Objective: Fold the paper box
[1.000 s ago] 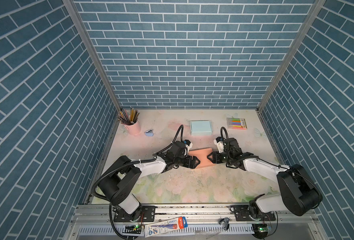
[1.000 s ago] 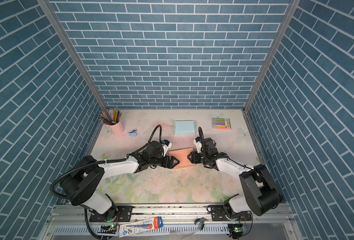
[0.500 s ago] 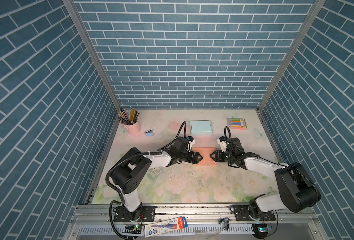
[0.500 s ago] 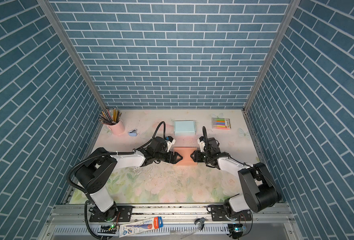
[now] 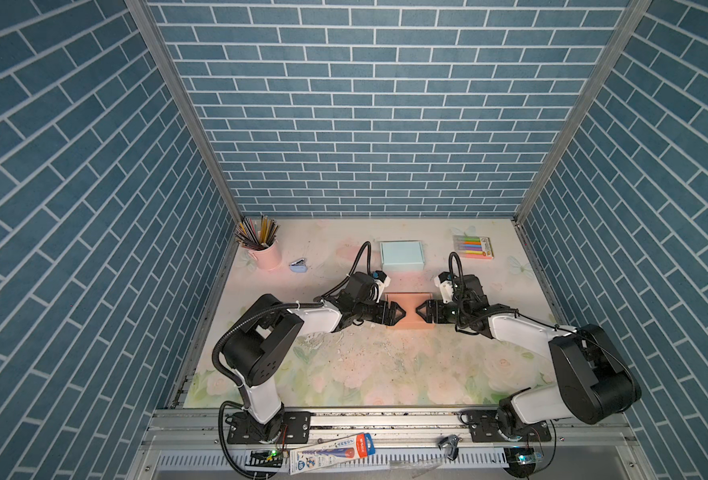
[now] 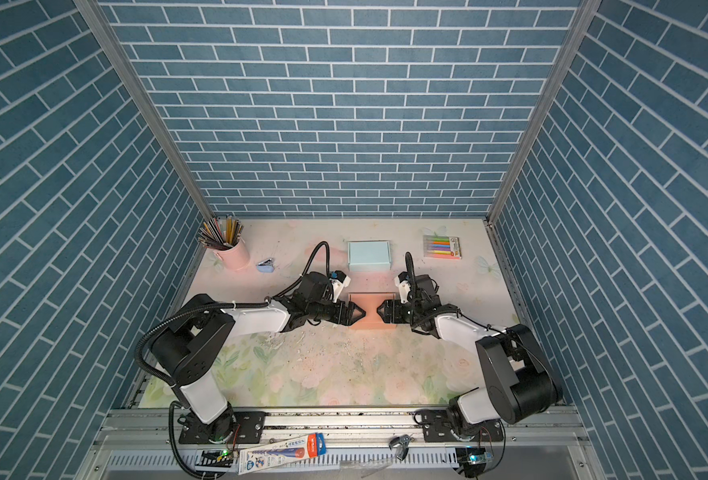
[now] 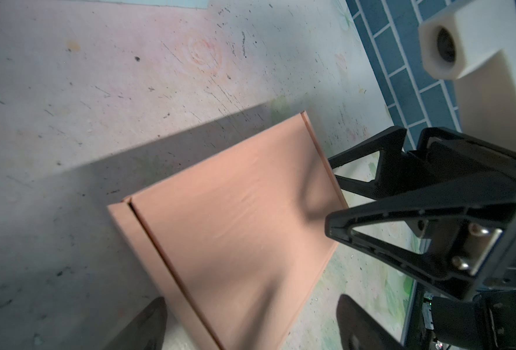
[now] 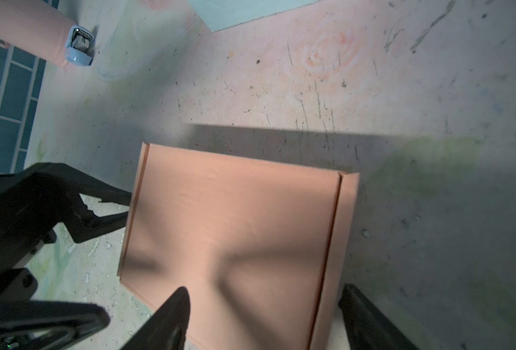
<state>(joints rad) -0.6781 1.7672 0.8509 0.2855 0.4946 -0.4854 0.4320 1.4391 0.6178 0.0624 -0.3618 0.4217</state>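
The paper box (image 5: 409, 309) (image 6: 372, 311) is salmon pink and lies shut and flat on the flowered mat, mid-table, in both top views. My left gripper (image 5: 398, 312) (image 6: 358, 312) is open at the box's left end. My right gripper (image 5: 422, 311) (image 6: 381, 311) is open at its right end, so the two face each other. In the left wrist view the box (image 7: 235, 218) lies between my left gripper's (image 7: 250, 321) spread fingers. In the right wrist view one finger of my right gripper (image 8: 264, 300) hangs over the lid (image 8: 235, 212) and the other stands beside the box's side.
A light blue box (image 5: 401, 254) lies just behind the pink one. A pink pencil cup (image 5: 262, 249) and a blue stapler (image 5: 299, 266) stand at the back left, a marker pack (image 5: 472, 246) at the back right. Small scraps (image 5: 344, 345) litter the mat in front.
A second ago the box sat skewed between the grippers; now it lies square and slightly farther back. Both grippers moved back with it, and the right jaws have spread wider.
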